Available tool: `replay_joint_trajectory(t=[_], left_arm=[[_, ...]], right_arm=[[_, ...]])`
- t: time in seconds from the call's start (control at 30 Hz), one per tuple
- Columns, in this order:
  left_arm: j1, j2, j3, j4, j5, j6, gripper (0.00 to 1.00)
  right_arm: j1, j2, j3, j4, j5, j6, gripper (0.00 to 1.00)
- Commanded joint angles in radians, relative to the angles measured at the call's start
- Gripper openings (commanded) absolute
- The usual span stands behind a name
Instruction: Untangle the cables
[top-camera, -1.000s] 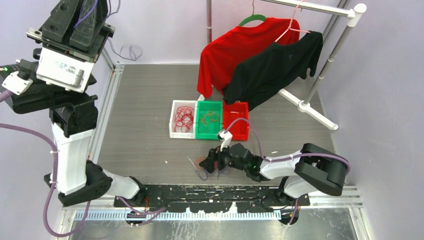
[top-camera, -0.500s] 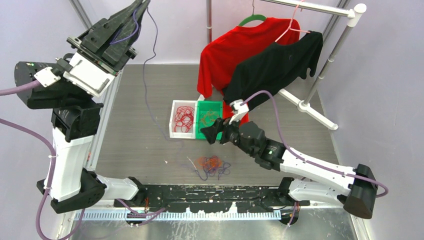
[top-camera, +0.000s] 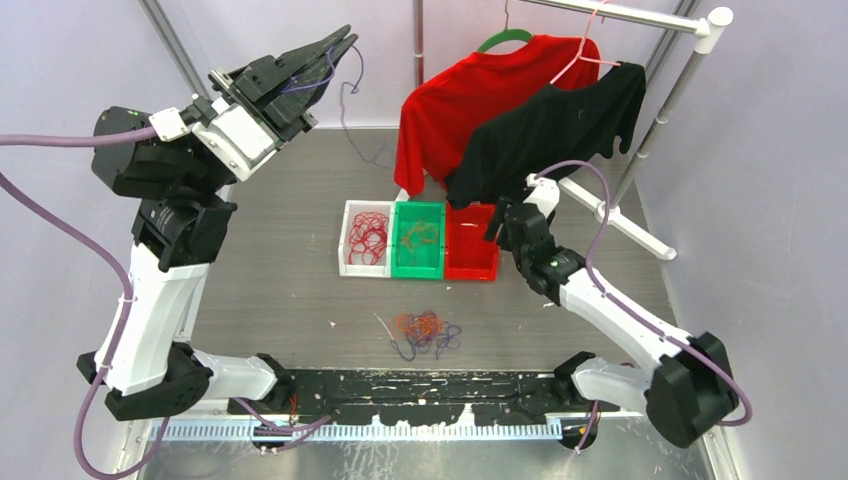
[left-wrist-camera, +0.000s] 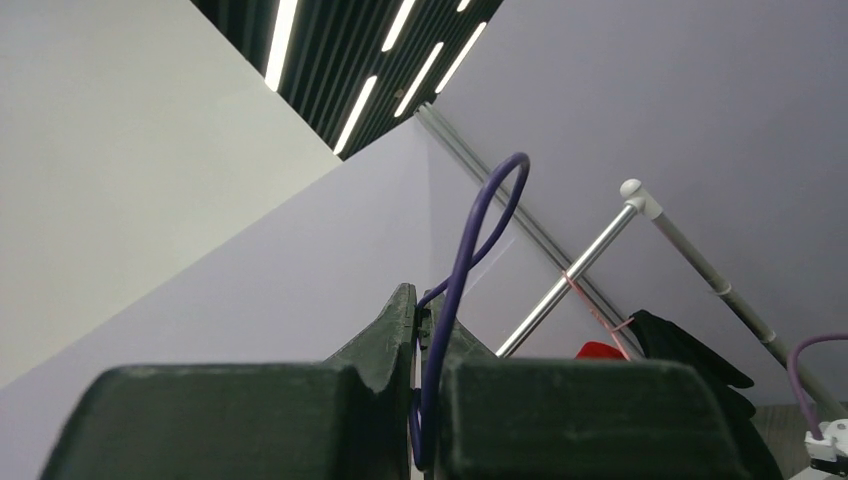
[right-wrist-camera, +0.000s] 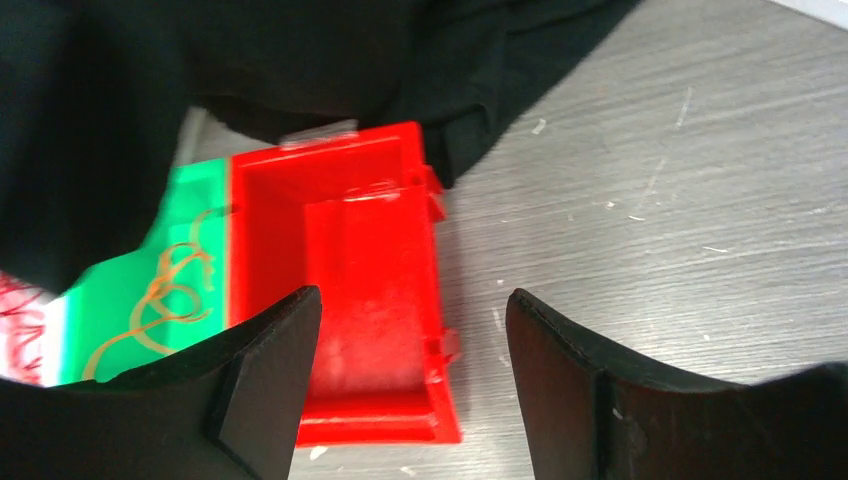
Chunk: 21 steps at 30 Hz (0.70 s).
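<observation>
- This looks like a robot lab, a room made for testing robots.
- A left robot arm (top-camera: 150, 300) and a right robot arm (top-camera: 620, 320) are bolted to the near edge of a grey table (top-camera: 280, 250).
- Plain lilac walls (top-camera: 780, 200) stand close around the table, like a small booth.
- A metal clothes rack (top-camera: 664, 110) stands on the table, with a red shirt (top-camera: 450, 110) and a black shirt (top-camera: 550, 140) on hangers.
- A white bin (top-camera: 345, 240), a green bin (top-camera: 418, 273) and a red bin (top-camera: 470, 255) sit side by side, touching.
- Up above, long strip lights (left-wrist-camera: 355, 110) shine in a dark slatted ceiling, like in a big work hall.
</observation>
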Motion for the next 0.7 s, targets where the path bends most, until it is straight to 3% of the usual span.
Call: replay_joint_trajectory(t=[0.0, 0.27, 0.43, 0.67], left_arm=[[-0.002, -0.012, -0.007, 0.018, -0.001, -0.024, 0.0], [-0.002, -0.012, -0.011, 0.019, -0.001, -0.025, 0.0], [-0.001, -0.044, -0.022, 0.019, -0.003, -0.03, 0.0], [-0.002, -0.052, -0.045, 0.022, -0.008, -0.043, 0.0]], right_arm=[[-0.059, 0.1, -0.011, 0.078, -0.062, -0.029, 0.72], [-0.07, 0.278, 0.006, 0.133, -0.16, -0.078, 0.65], [-0.069, 0.31, -0.013, 0.18, -0.27, -0.033, 0.59], [-0.009, 0.343, 0.003, 0.22, -0.304, 0.037, 0.53]])
